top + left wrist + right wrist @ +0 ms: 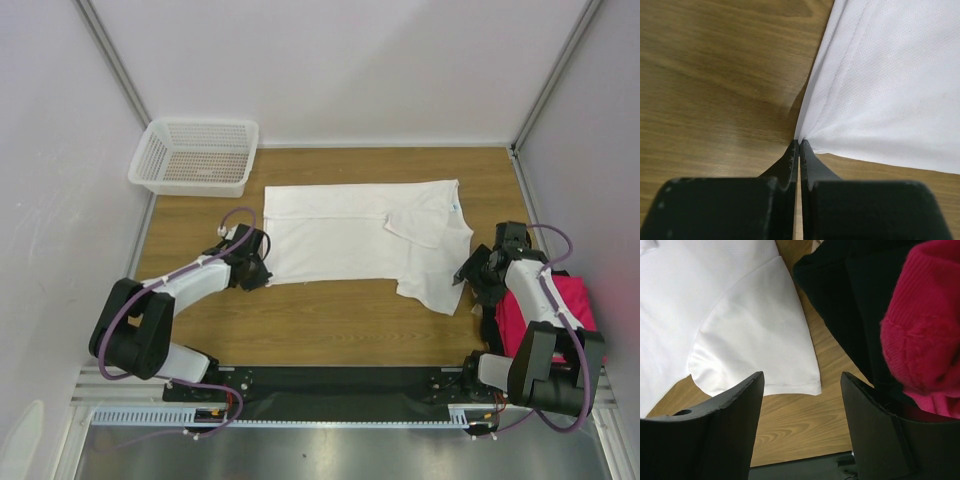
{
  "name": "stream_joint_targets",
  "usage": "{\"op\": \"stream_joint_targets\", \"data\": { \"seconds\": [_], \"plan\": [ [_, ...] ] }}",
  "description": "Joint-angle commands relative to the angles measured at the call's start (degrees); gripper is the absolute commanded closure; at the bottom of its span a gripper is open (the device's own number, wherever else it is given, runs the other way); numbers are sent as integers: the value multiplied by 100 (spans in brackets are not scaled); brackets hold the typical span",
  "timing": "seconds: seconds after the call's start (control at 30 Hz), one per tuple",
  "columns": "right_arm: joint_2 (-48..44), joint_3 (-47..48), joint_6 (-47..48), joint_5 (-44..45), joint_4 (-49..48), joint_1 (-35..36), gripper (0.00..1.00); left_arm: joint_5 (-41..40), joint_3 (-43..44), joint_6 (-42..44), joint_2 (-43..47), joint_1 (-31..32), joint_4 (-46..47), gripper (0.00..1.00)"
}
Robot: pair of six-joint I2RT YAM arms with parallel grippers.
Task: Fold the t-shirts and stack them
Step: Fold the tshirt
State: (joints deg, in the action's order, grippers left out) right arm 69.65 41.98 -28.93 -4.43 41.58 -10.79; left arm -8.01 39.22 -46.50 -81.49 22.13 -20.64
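Wooden table [330, 320], white walls. White mesh basket [200, 124] beyond left gripper [798, 145], contents unclear. Left gripper pinched closed on white t-shirt [340, 235] corner. Right gripper [802, 382] spread wide, holding nothing, over sleeve. Right of it, black t-shirt [840, 300] under magenta t-shirt [925, 335], both cut off.

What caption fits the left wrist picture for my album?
Left gripper pinching the corner of the white shirt on the wooden table.

No writing, brand, number or sign can be read in any view. The only label in sight is a small blue-white tag [455, 207] on the edge of the white t-shirt [340, 235], a little beyond the right hand [466, 271]. Its print is too small to make out.
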Motion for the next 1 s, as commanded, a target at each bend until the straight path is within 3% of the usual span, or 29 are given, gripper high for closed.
{"op": "stream_joint_targets", "data": {
  "seconds": [0.0,0.97],
  "plan": [
    [-109,-93,-104,-146,-89,-20,32,-280,-11,71,143,-51,-300,100],
    [444,-700,-526,47,-915,560,41,-60,164,264,-68,-429,-265,100]
  ]
}}
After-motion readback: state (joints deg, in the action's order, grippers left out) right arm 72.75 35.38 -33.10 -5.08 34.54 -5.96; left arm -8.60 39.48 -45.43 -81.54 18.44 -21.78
